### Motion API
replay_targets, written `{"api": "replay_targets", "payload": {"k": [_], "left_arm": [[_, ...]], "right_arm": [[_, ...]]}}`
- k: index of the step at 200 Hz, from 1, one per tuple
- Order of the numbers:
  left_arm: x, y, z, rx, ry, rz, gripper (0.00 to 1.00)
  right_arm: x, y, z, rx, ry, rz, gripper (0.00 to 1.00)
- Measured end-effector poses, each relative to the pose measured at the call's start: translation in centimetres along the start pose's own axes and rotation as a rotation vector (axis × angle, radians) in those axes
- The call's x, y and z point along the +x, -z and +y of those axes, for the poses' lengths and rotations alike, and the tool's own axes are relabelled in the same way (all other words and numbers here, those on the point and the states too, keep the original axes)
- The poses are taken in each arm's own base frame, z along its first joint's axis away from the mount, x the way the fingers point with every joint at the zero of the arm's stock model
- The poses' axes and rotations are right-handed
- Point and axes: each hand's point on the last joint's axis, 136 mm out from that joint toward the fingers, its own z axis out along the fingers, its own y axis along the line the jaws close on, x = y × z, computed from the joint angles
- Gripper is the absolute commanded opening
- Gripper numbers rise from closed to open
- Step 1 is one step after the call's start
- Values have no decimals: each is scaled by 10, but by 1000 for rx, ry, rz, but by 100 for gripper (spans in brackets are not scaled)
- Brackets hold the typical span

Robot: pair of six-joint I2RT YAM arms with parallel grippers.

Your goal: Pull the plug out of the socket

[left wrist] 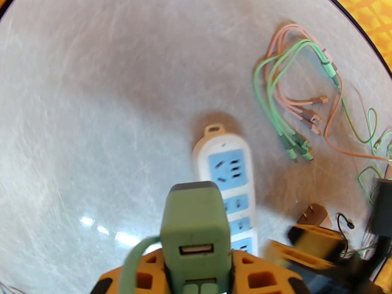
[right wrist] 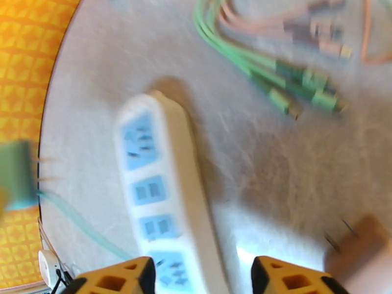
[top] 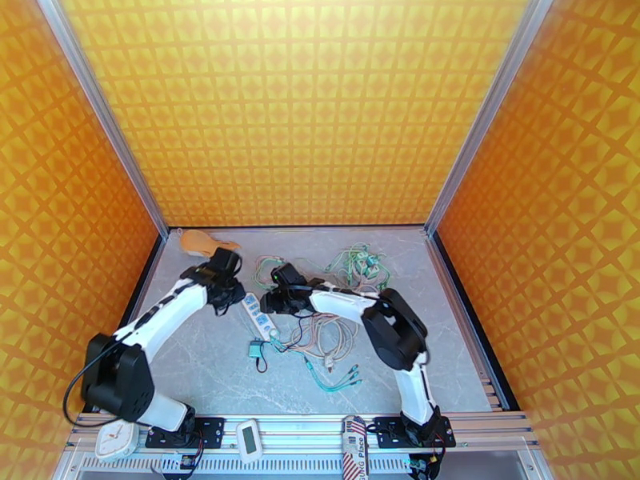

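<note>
Two claws, one plug out.
Your left gripper [left wrist: 196, 284] pinches the green plug [left wrist: 195, 226] just above the white power strip [left wrist: 226, 175]; your right gripper [right wrist: 196, 280] stands spread astride that strip.

smooth plastic socket [left wrist: 226, 178]; matt green plug [left wrist: 196, 226], probably plastic.

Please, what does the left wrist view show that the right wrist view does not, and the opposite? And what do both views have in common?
Left wrist view: the USB port face of the green plug, with the left gripper shut on it. Right wrist view: the plug's bare metal prongs, clear of the sockets, and the right gripper, open, with the strip's near end between its fingers. Both: the white power strip with blue sockets, and the green and pink cables.
</note>
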Motion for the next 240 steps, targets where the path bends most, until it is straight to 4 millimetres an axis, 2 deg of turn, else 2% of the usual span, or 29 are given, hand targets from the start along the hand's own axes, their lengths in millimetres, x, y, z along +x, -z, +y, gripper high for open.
{"api": "replay_targets", "payload": {"k": [11,33,59,95,121,129,144,172,207,240], "left_arm": [[5,-6,12,11,42,13,27],[16,-16,31,34,118,35,27],[21,-24,39,85,180,37,28],[27,-37,38,189,238,39,34],[34,-44,37,240,260,57,41],[34,-44,35,253,262,57,47],[30,-42,29,284,261,48,76],[26,-35,23,319,255,33,100],[18,-20,15,343,216,10,99],[-3,5,-2,380,149,-40,99]], "right_arm": [[-14,20,10,-12,16,-55,66],[-35,64,24,-20,37,-170,74],[-43,104,23,13,51,-269,84],[-34,129,-9,138,46,-337,98],[-24,149,-38,241,35,-375,99],[-22,156,-46,267,28,-392,98],[-19,172,-61,316,15,-422,99],[-18,199,-83,403,-5,-481,98],[-14,220,-103,498,-19,-518,98],[-10,231,-125,563,-45,-519,99]]}}
